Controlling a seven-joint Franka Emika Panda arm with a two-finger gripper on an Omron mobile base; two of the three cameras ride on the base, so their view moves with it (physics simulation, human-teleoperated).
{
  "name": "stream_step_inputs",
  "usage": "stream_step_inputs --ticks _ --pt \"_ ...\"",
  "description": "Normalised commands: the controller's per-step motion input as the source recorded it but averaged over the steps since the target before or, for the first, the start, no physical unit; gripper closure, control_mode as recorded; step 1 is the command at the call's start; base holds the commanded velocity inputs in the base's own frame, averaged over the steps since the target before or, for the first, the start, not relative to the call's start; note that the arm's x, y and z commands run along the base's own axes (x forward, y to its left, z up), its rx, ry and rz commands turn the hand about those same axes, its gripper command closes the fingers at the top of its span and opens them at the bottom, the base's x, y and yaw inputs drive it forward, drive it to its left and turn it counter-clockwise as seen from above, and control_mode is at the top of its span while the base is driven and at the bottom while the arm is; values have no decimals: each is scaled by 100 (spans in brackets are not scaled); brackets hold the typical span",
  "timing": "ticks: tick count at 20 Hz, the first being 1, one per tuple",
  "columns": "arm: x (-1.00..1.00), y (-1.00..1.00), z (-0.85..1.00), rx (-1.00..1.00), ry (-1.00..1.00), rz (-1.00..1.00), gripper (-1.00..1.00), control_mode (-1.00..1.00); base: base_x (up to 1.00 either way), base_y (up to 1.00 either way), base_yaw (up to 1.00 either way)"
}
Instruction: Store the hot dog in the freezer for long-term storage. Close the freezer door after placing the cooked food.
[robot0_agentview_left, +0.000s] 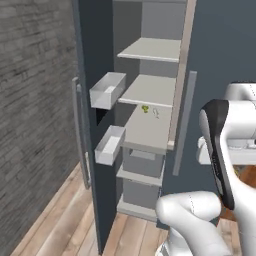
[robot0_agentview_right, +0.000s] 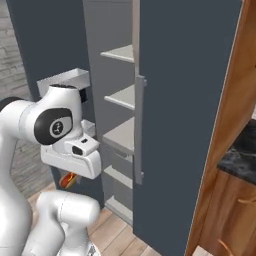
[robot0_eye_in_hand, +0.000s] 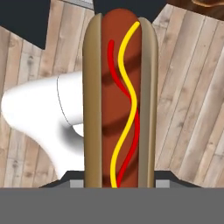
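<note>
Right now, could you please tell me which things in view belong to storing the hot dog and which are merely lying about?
Belong to the job:
- hot dog, held in the shut tool
- freezer, open, shelves showing
- freezer door, swung open, white bins on its inner face

Just lying about:
- small green item on a middle shelf
- wooden cabinet beside the freezer

hot dog (robot0_eye_in_hand: 120, 100): stands lengthwise between the jaws, running from their base up to the top of the view
bun: tan halves flank a brown sausage with red and yellow squiggles
gripper (robot0_eye_in_hand: 120, 181): clamped on the bun's lower end
plank floor (robot0_eye_in_hand: 192, 109): pale wood far beyond the jaws
</note>
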Motion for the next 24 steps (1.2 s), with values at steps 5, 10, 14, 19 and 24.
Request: stream_step_inputs --ticks 5,10,14,19,24 --pt "0 0 0 0 0 0 100 100 27 40 -13" --pt "0 0 0 0 0 0 100 100 23 45 -26" --pt "0 0 0 0 0 0 100 100 24 48 -25" --pt "0 0 0 0 0 0 100 100 47 41 -22" --pt "0 0 0 0 0 0 100 100 49 6 -15"
